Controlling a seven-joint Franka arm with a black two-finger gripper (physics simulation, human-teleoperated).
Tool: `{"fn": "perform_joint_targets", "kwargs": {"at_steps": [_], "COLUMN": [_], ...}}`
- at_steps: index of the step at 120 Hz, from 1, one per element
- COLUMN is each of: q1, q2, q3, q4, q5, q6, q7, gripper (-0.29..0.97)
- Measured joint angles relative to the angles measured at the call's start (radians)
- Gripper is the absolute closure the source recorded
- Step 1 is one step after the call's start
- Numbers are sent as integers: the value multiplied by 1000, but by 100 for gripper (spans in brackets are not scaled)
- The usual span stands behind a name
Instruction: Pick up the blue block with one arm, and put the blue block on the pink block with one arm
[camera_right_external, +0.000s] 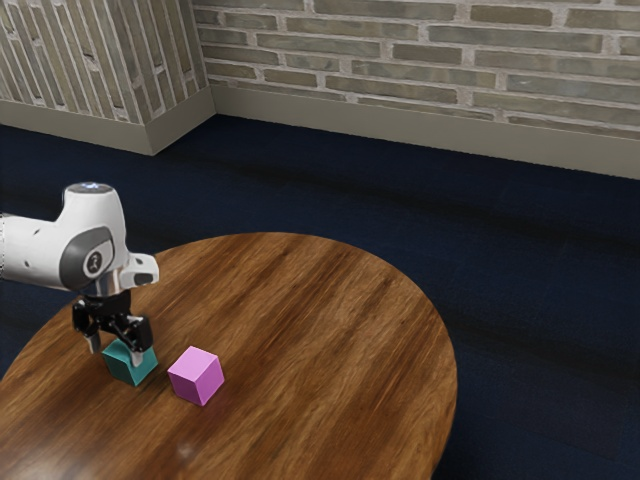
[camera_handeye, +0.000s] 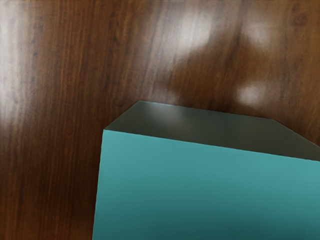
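Black two-finger gripper (camera_right_external: 122, 340) is hovering directly atop the teal-blue cube (camera_right_external: 133, 368). The pink cube (camera_right_external: 196, 375) is sitting just beside it, toward the exterior view's right. Whether the jaws are gripping: cannot tell.

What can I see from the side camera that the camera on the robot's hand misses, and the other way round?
Side camera: the white arm reaching down over the blue-green block, the pink block just beside it, the round shape of the table, the dark floor and the brick wall.
Hand camera: a close look down on the blue-green block's bright face and its shaded side, with the arm's shadow on the wood.
Both: the blue-green block and the wooden table.
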Motion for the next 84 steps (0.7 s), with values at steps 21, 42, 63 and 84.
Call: {"fn": "perform_joint_targets", "kwargs": {"at_steps": [21, 42, 63, 84], "q1": [-11, -21, -25, -52], "q2": [55, 81, 77, 8], "q3": [-2, -8, -8, -2], "q4": [28, 33, 39, 59], "q5": [-20, -55, -63, -85], "q6": [15, 32, 40, 13], "q7": [8, 17, 24, 39], "gripper": [0, 14, 25, 30]}}
